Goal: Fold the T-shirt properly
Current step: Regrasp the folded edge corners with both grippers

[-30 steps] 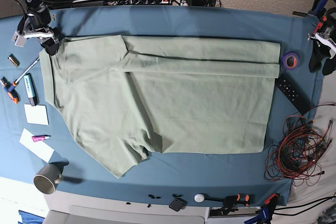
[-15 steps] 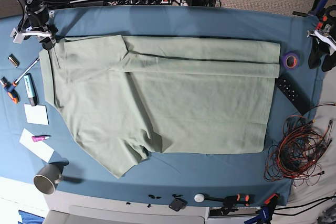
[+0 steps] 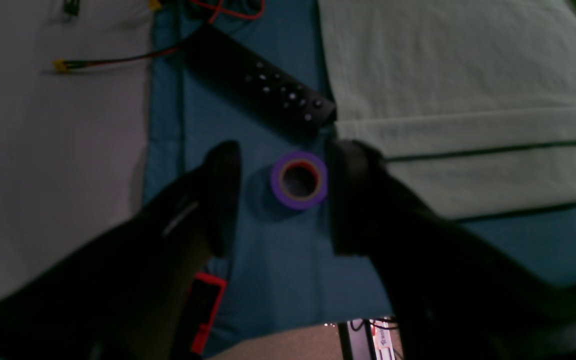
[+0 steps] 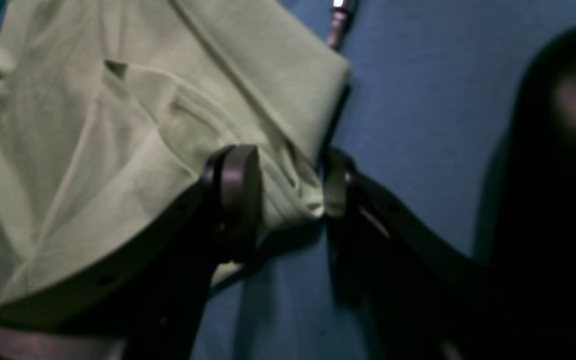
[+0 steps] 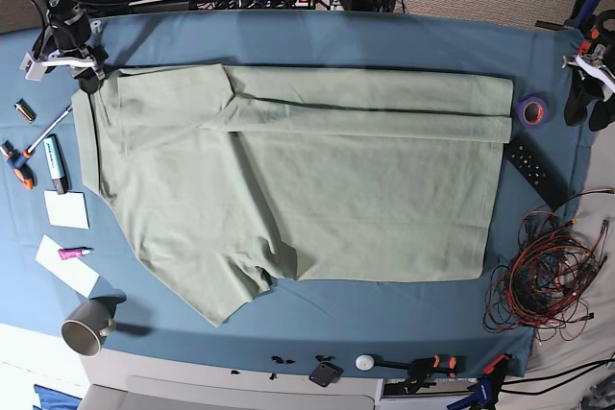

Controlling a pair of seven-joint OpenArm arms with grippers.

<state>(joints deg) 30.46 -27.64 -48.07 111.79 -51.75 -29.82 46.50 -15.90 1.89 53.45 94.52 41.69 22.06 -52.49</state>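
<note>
T-shirt [image 5: 298,194] lies flat on the table [image 5: 336,40], its far long edge already folded inward, one sleeve sticking out toward the near side. Going left to right in the base view: our right tool [image 5: 85,76] hovers at the shirt's far left corner, jaws apart, the fabric corner between them but not pinched. At the far right, our left tool [image 5: 588,93] hangs off the cloth, jaws apart and empty, above the purple tape roll [image 5: 531,109]. For the next fold we should grip both far-side corners, the left one first, and lift evenly.
</note>
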